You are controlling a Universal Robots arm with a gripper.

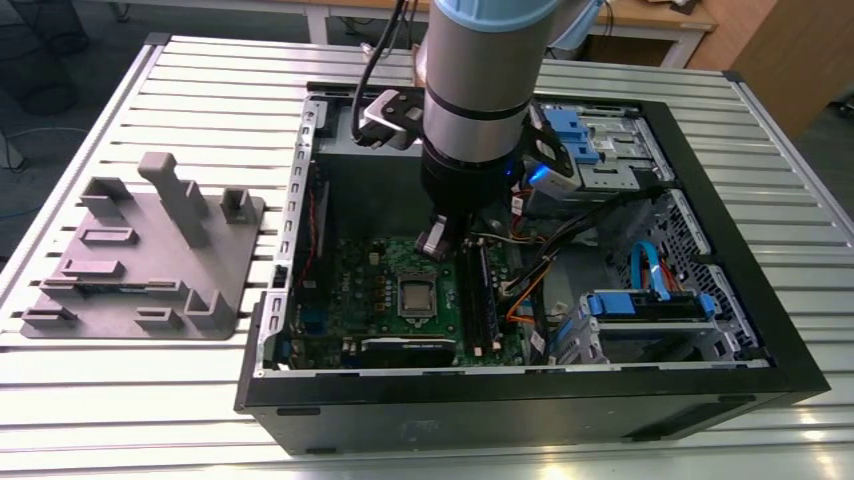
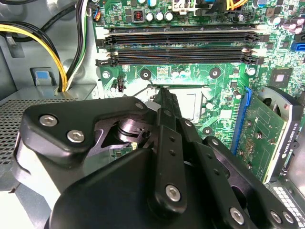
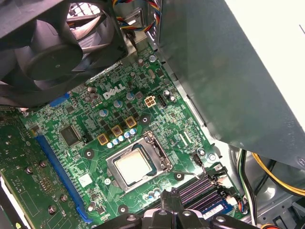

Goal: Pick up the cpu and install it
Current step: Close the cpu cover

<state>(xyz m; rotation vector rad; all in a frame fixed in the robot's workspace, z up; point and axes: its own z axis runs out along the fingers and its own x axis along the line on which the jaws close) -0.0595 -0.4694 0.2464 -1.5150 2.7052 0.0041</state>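
CPU (image 3: pixel 134 166): small flat square chip, pale silver-grey top, lying level and seated within the metal socket frame (image 3: pixel 162 151) on the green motherboard (image 3: pixel 90 143).
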